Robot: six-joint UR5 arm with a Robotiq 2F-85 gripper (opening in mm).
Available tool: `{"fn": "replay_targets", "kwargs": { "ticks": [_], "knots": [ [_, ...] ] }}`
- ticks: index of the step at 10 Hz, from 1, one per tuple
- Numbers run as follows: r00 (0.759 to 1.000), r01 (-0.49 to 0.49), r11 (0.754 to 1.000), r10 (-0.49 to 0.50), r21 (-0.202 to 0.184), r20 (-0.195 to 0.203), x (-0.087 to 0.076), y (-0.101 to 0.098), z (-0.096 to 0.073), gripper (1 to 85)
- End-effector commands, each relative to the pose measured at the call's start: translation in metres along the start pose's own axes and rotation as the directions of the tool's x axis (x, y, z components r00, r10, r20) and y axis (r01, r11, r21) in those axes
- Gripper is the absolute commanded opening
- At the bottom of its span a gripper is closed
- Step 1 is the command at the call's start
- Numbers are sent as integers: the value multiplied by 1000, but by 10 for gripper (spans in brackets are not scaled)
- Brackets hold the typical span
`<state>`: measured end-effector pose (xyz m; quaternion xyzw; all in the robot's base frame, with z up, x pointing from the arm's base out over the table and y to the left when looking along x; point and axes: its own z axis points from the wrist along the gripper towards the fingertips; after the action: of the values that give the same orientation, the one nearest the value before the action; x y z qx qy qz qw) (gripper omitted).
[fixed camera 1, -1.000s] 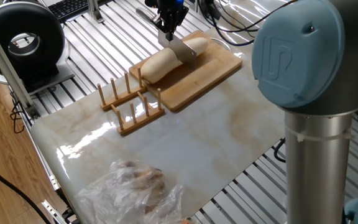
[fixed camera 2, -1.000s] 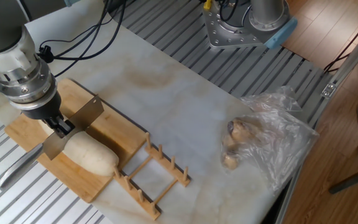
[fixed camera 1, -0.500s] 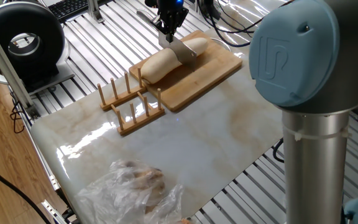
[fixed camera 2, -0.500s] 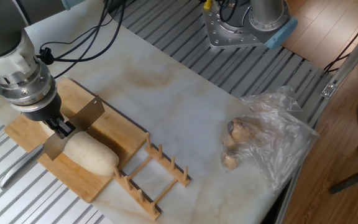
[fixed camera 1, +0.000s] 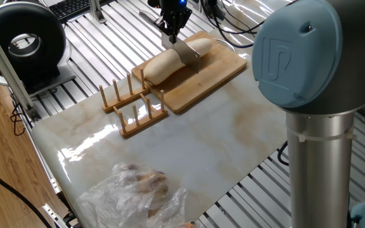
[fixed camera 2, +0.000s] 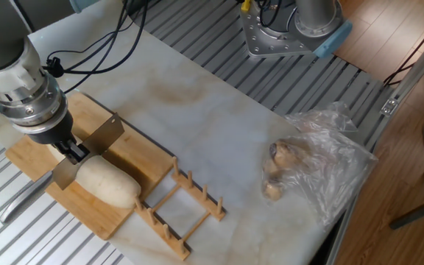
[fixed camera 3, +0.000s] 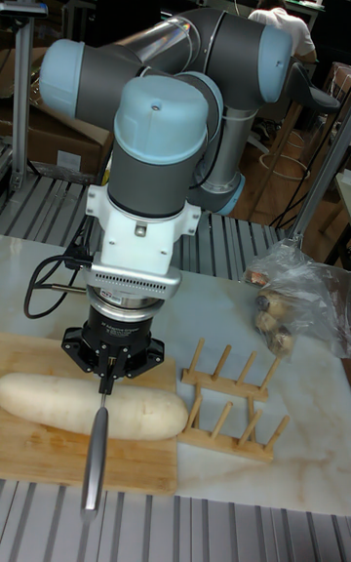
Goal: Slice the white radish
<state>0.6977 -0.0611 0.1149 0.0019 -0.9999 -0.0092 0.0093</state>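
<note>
Radish [fixed camera 1: 170,60] first: from one fixed view I see it lying across the wooden board [fixed camera 1: 217,73], with the knife [fixed camera 1: 185,50] blade set into its middle. It looks dense, stiff and smooth, so I judge it may roll.

From the other fixed view, the gripper [fixed camera 2: 72,151] is clamped on the knife [fixed camera 2: 87,151], blade upright across the radish [fixed camera 2: 109,184].

In the tall fixed view, the radish [fixed camera 3: 88,406] lies lengthwise; I'd steady it at an end, clear of the blade.
</note>
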Motion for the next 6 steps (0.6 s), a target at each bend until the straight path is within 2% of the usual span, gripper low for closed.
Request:
{"fn": "replay_targets", "kwargs": {
  "ticks": [1,6],
  "knots": [
    [1000,-12,1000,12,4,17,-6,-2,2,13],
    [997,-41,999,40,10,68,-21,1,3,13]
  ]
}}
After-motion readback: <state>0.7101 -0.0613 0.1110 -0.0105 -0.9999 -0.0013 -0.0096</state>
